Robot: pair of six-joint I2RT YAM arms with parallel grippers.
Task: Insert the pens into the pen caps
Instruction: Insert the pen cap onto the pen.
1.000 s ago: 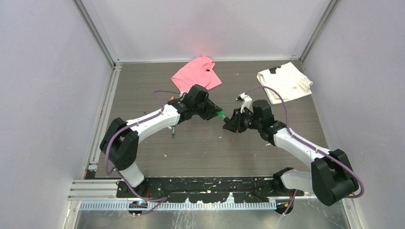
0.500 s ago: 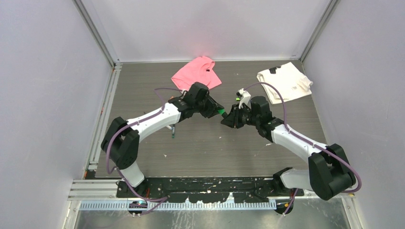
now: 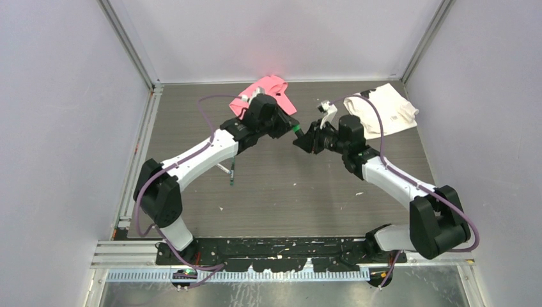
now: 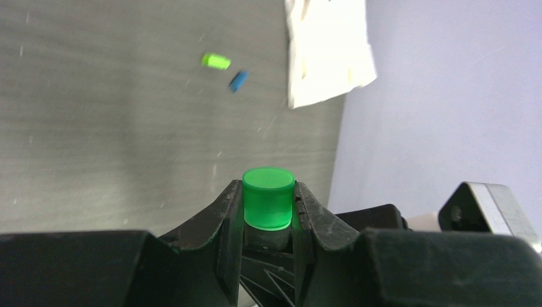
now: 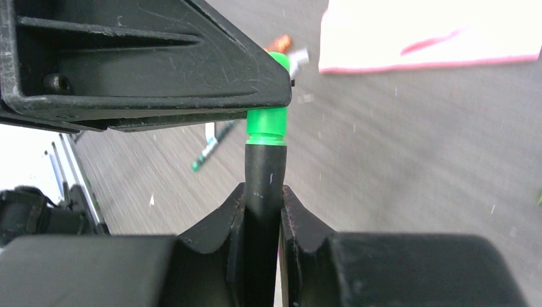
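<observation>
Fingers (image 4: 224,214) of the left gripper (image 4: 268,189) clamp the green cap (image 4: 268,201) by its sides; it is likely light and slick. Right wrist: the right gripper (image 5: 263,190) pinches the stiff black pen (image 5: 265,163) mid-barrel, cap at twelve o'clock. Overhead, both meet above the table (image 3: 287,192).

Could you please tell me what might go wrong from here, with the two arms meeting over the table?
1. The left gripper clamps the green cap while the right gripper clamps the black pen set in it; any sideways misalignment could jam or bend the joint.
2. Whether the cap is fully seated cannot be told; released early, it might drop to the table.
</observation>
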